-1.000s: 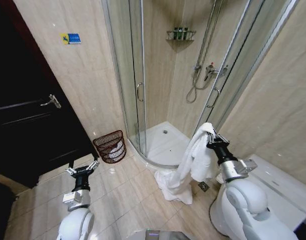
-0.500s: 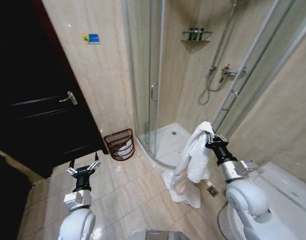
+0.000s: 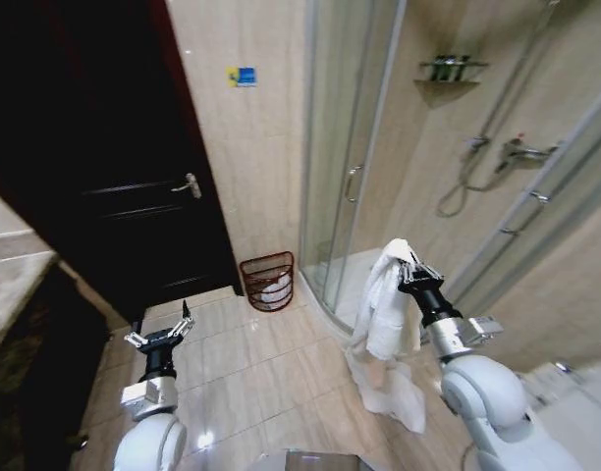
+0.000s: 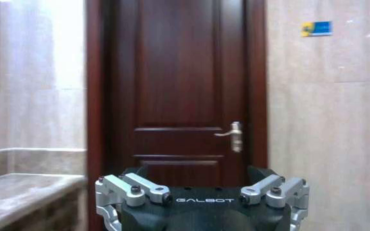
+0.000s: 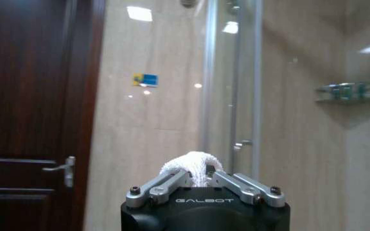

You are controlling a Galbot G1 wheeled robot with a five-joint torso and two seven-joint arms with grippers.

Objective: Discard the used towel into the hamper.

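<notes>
"GALBOT" on the left claw (image 4: 201,226) and right claw (image 5: 201,185) housings; wall sticker (image 3: 241,77) probably illegible.

The hamper (image 3: 268,281) stands on the floor (image 3: 251,363) against the wall, between the dark door (image 3: 134,186) and the glass shower enclosure (image 3: 345,177). Its top is open and unobstructed. Bare floor tiles lie between it and both claws. The hanging towel (image 3: 384,324) drapes down to the floor.

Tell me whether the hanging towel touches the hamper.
Apart. In the head view the white towel, held by the right gripper, hangs with bare floor tiles between it and the hamper.
</notes>
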